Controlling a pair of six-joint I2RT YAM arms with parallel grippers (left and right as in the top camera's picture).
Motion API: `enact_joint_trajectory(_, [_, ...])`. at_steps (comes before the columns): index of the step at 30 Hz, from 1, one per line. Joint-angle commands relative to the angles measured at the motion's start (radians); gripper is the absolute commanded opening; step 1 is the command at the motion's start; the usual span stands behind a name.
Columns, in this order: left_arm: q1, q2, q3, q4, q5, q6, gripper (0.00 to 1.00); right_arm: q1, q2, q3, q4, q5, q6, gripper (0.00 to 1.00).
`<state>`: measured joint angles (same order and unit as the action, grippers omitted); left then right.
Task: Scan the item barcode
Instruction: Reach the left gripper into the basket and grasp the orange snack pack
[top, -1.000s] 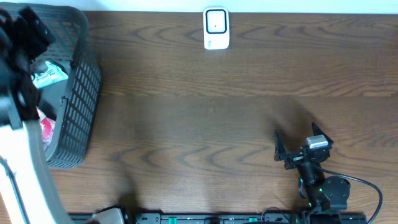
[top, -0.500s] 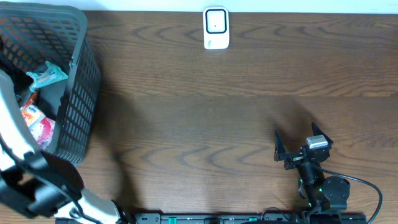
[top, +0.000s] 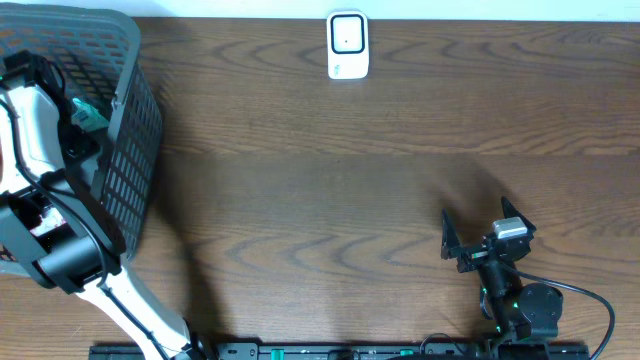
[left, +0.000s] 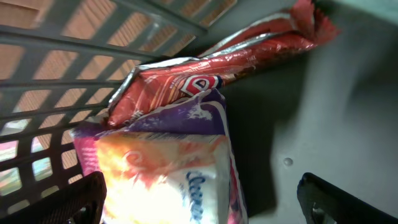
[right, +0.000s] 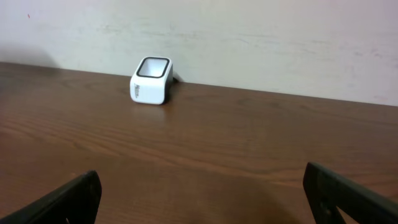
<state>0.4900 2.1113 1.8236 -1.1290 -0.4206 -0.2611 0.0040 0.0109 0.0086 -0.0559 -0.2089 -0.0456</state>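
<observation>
Left wrist view, with overhead for context. Nearest the lens, the left gripper (left: 208, 202) hung inside the basket (left: 74, 56) with its fingers spread wide and nothing between them touched or held. Directly below lay a purple-and-yellow packet (left: 168, 168), and just beyond it, partly tucked under its upper edge, a red foil packet (left: 211, 68) lying against the lattice wall, with bare grey basket floor to the right. The change over the preceding second was the left arm's alone: half a second before, it was higher up, over the basket's left side, leaving the basket's contents exposed; now it reached into the basket from above. This suggests that the pick was only beginning, with no item yet lifted, and that the purple-and-yellow packet was the likelier target, though which packet was meant cannot be told. Farther out, the right gripper (top: 478, 218) rested unmoved near the table's near-right edge, jaws likewise apart and empty. Farthest, the white scanner (top: 348, 45) stood at the far edge, well apart from both arms, awaiting an item.
</observation>
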Motion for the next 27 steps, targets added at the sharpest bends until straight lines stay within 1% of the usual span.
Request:
enact_joint_trajectory(1, [0.004, 0.036, -0.003, -0.011, -0.03, 0.024, 0.89, -0.012, -0.005, -0.003, -0.003, 0.001, -0.012, 0.99])
enact_joint_trajectory(3, [0.004, 0.046, -0.003, -0.023, -0.037, 0.024, 0.77, -0.012, -0.005, -0.003, -0.003, 0.001, -0.012, 0.99])
enact_joint_trajectory(6, [0.01, 0.055, -0.003, -0.05, -0.037, 0.024, 0.69, -0.012, -0.005, -0.003, -0.003, 0.001, -0.012, 0.99])
enact_joint_trajectory(7, [0.014, 0.055, -0.003, -0.06, -0.037, 0.024, 0.61, -0.012, -0.005, -0.003, -0.003, 0.001, -0.012, 0.99])
enact_joint_trajectory(9, [0.024, 0.055, -0.003, -0.077, -0.037, 0.024, 0.54, -0.012, -0.005, -0.003, -0.003, 0.001, -0.012, 0.99])
enact_joint_trajectory(10, [0.029, 0.055, -0.003, -0.086, -0.037, 0.024, 0.53, -0.012, -0.005, -0.003, -0.003, 0.001, -0.012, 0.99])
enact_joint_trajectory(12, [0.045, 0.055, -0.003, -0.109, -0.036, 0.023, 0.44, -0.012, -0.005, -0.003, -0.003, 0.001, -0.012, 0.99])
enact_joint_trajectory(13, [0.051, 0.055, -0.003, -0.117, -0.036, 0.019, 0.34, -0.012, -0.005, -0.003, -0.003, 0.001, -0.012, 0.99])
enact_joint_trajectory(14, [0.058, 0.055, -0.003, -0.125, -0.034, 0.013, 0.19, -0.012, -0.005, -0.003, -0.003, 0.001, -0.012, 0.99])
enact_joint_trajectory(15, [0.064, 0.055, -0.003, -0.129, -0.028, 0.013, 0.08, -0.012, -0.005, -0.003, -0.003, 0.001, -0.012, 0.99])
enact_joint_trajectory(20, [0.068, 0.027, 0.021, -0.14, 0.013, 0.013, 0.07, -0.012, -0.005, -0.003, -0.003, 0.001, -0.012, 0.99])
enact_joint_trajectory(24, [0.049, -0.045, 0.101, -0.138, 0.139, 0.013, 0.07, -0.012, -0.005, -0.003, -0.003, 0.001, -0.012, 0.99])
enact_joint_trajectory(25, [0.042, -0.086, 0.145, -0.128, 0.198, 0.013, 0.08, -0.012, -0.005, -0.003, -0.003, 0.001, -0.012, 0.99])
enact_joint_trajectory(27, [0.038, -0.141, 0.189, -0.105, 0.266, 0.013, 0.07, -0.012, -0.005, -0.003, -0.003, 0.001, -0.012, 0.99])
